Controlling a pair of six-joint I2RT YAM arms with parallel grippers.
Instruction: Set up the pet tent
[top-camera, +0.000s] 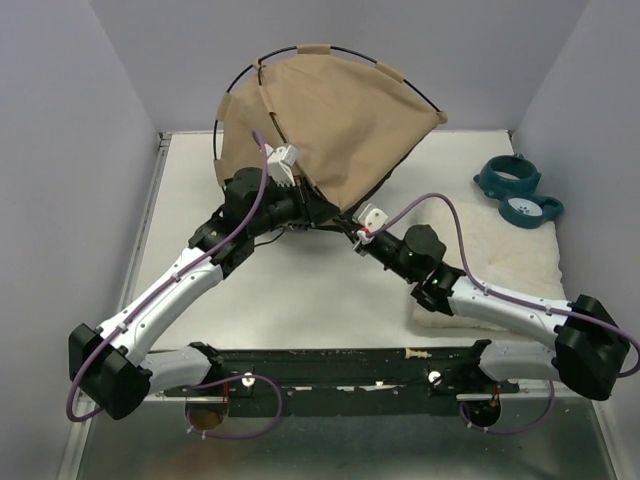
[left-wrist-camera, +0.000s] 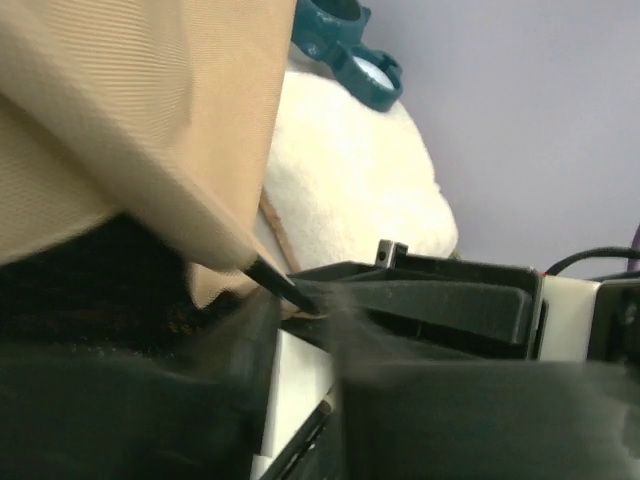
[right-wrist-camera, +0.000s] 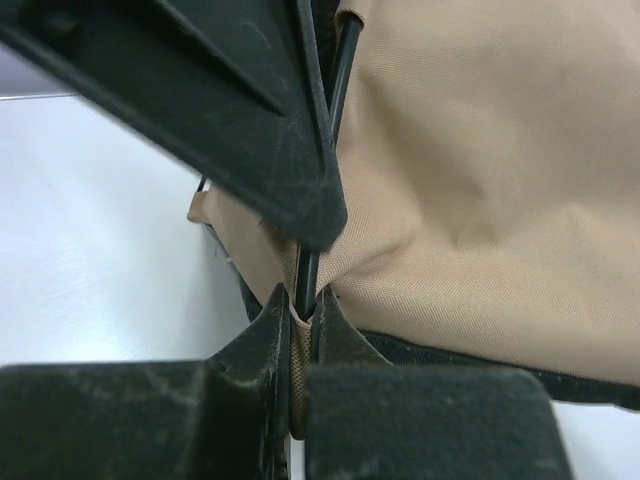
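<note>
Status: standing half-raised at the far middle of the flat grey table (top-camera: 300, 300) as a tan fabric pet tent with black base and trim (top-camera: 335, 110). Bulging into a fan rather than a finished dome, well apart from the white fluffy cushion (top-camera: 500, 255) and the teal double-ring bowl stand (top-camera: 518, 190) off to the right.

Arching along the top edge through fabric sleeves as a thin black pole (top-camera: 400, 76), bowing under load and so stretching the cloth.

Pinching at the tent's near corner with the left gripper (top-camera: 288, 160), jaws nearly closed on a pole end poking out of a fabric corner, seemingly to steady that foot against springing loose.

Clamping at the same near corner with the right gripper (top-camera: 368, 218), fingertips (right-wrist-camera: 250, 350) squeezing narrow on a pole together with a fold of tan cloth, just above the black base trim. Likely doing so for the same reason: pinning the bent pole while seating its tip.

Working side by side, apparently to counter outward push at one end of a flexed pole.

Judging the job partway: fabric pulling taut, dome not yet squared up.
</note>
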